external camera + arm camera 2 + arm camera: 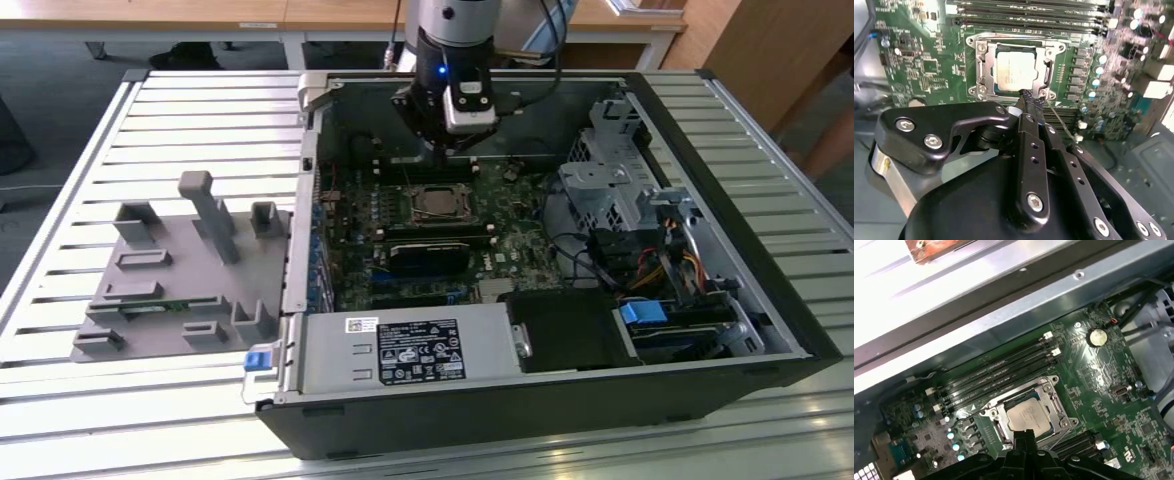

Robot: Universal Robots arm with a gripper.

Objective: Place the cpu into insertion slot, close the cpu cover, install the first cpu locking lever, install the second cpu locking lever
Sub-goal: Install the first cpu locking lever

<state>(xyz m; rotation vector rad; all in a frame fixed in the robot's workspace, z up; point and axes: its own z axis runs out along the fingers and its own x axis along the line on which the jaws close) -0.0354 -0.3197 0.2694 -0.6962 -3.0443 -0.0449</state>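
Note:
The cpu (1015,70) lies flat in the insertion slot (972,39) in the middle of the green motherboard (521,240). Its tan-silver face shows through the open centre of the cpu cover (985,67), which lies down around it. A thin metal lever rod (1061,121) runs out from one socket corner across the board. My gripper (1029,98) hovers just above that corner, fingers shut together with nothing seen between them. In the exterior view the gripper (447,148) hangs over the memory slots just behind the cpu (437,203). In the first wrist view the gripper (1024,436) is at the edge of the cpu (1028,416).
The open computer case (747,250) walls in the board on all sides. A black card (430,256) lies in front of the socket, a power supply (400,350) nearer still. A drive cage (607,190) and cables (667,268) fill the exterior view's right. A grey fixture (174,270) stands left.

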